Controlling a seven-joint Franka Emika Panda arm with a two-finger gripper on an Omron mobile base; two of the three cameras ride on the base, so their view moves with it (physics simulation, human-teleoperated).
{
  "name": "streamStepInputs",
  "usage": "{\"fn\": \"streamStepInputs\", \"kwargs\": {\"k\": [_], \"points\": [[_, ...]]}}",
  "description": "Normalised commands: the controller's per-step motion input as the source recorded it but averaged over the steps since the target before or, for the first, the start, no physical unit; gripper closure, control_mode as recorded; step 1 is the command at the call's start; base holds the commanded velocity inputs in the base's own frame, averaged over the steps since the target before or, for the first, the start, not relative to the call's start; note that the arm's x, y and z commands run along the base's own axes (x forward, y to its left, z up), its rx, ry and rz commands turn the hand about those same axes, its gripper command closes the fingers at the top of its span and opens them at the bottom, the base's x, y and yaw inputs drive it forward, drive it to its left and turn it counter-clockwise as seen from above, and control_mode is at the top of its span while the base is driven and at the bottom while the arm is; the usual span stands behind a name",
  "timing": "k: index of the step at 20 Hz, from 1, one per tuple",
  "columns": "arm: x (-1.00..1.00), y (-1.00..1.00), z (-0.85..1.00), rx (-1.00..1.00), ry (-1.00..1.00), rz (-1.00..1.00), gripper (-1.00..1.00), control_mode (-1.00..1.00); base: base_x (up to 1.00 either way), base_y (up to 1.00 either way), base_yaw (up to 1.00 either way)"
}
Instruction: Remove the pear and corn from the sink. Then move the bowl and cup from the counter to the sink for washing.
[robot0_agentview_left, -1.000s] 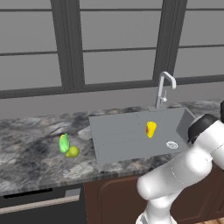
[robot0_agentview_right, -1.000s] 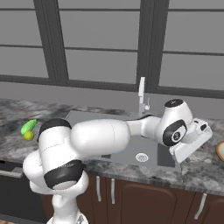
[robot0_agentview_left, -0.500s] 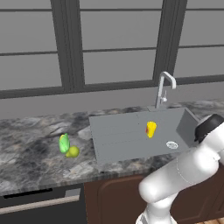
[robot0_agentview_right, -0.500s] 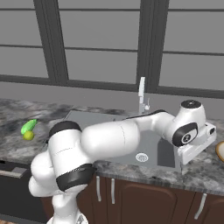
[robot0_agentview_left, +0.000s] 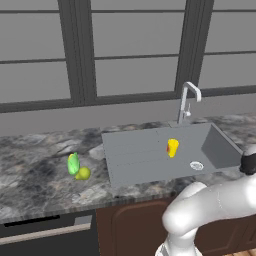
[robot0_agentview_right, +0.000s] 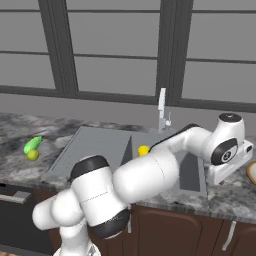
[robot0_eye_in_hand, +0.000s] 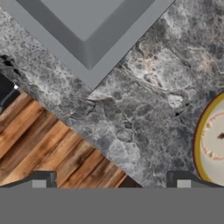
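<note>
Bowl (robot0_eye_in_hand: 212, 142) is getting cropped by the hand view's right edge. In the right base view, the arm is covering most of the cup (robot0_agentview_right: 143, 150).

Two base views look forward and down from behind the arm, sharing the sink (robot0_agentview_left: 150, 152) (robot0_agentview_right: 95, 145); the hand view looks closely down on the counter (robot0_eye_in_hand: 144, 100).

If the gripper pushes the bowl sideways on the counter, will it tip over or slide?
The bowl looks wide and shallow, so it would probably slide on the stone counter, not tip. Its rim looks rigid, so it likely keeps its shape. The open gripper holds nothing.
</note>
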Motion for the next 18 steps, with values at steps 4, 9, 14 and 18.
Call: {"fn": "streamStepInputs", "kwargs": {"k": [4,9,14,18], "points": [[0.0,-0.07,-0.23,0.0,-0.08,-0.04,-1.0,-1.0,0.0,0.0,0.0],[-0.02,-0.09,-0.18,0.0,-0.07,-0.08,-1.0,-1.0,0.0,0.0,0.0],[0.0,-0.01,-0.19,-0.01,-0.08,-0.13,-1.0,-1.0,0.0,0.0,0.0],[0.02,-0.01,-0.14,-0.04,-0.06,-0.13,-1.0,-1.0,0.0,0.0,0.0]]}}
